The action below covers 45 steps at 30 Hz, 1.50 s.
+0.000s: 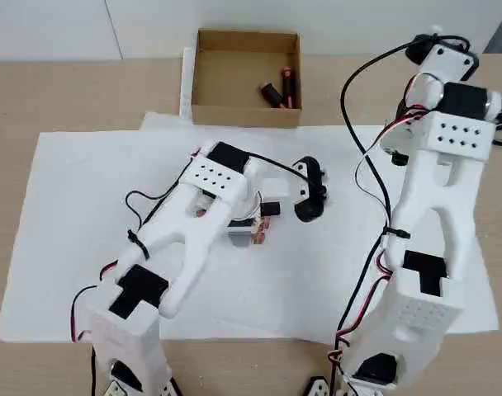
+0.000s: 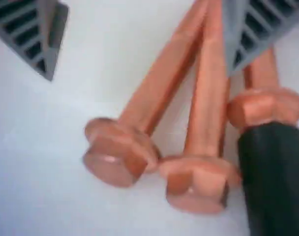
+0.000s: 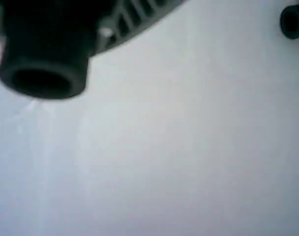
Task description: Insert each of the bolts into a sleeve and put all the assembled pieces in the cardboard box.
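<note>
White paper sheet (image 1: 86,247) over a wooden table (image 1: 36,91) forms the work surface. Three copper bolts (image 2: 203,123) lie on the sheet directly beneath my left fingers (image 2: 36,34), with their shafts converging toward one fingertip. Left fingers: spread apart, gripping nothing. One finger stands clear to the side of the bolts and the other overlaps two of the shafts. A loose sleeve (image 2: 272,177), black, lies against the head of the bolt nearest that second finger and is not on its shaft.

Right fingers (image 3: 134,17): closed on a held sleeve (image 3: 41,59), also black, its open end turned toward the paper. A second loose sleeve (image 3: 292,22) lies on the sheet, well off from these fingers.

The cardboard box (image 1: 206,74) stands on the table past the sheet's far edge, well apart from both pairs of fingers. Assembled pieces (image 1: 280,89), copper bolt in black sleeve, lie inside it near one wall.
</note>
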### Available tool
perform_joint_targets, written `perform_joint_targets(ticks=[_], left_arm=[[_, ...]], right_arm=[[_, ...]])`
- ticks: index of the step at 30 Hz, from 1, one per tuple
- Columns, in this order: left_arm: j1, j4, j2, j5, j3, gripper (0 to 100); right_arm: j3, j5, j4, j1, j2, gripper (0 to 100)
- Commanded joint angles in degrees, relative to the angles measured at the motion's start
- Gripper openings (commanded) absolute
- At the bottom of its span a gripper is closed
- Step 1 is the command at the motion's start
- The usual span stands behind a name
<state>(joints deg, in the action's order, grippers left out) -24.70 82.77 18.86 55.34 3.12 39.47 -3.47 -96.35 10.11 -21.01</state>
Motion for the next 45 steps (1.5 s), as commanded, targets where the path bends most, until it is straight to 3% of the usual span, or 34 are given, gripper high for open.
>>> perform_joint_targets(ticks=[1,12,21,34,42,45], left_arm=[[-0.88,-0.70,-0.44,0.18,1.71,21],[-1.67,2.20,-0.44,0.18,1.54,21],[-1.76,-2.11,3.87,0.09,-2.15,21],[-1.67,-2.29,7.74,-2.37,3.30,21],[-2.02,-2.81,7.82,-2.46,3.30,3],[-2.11,-2.37,7.82,-2.64,3.30,0]], right_arm=[[0.18,0.26,0.31,0.75,4.44,0.3],[0.18,0.26,0.31,0.75,4.44,0.3],[0.09,0.26,0.31,0.75,4.44,0.3],[0.09,0.18,-0.04,0.75,4.44,0.3],[0.09,0.18,-0.04,0.75,4.44,0.3],[0.09,0.18,-0.04,0.75,4.44,0.3]])
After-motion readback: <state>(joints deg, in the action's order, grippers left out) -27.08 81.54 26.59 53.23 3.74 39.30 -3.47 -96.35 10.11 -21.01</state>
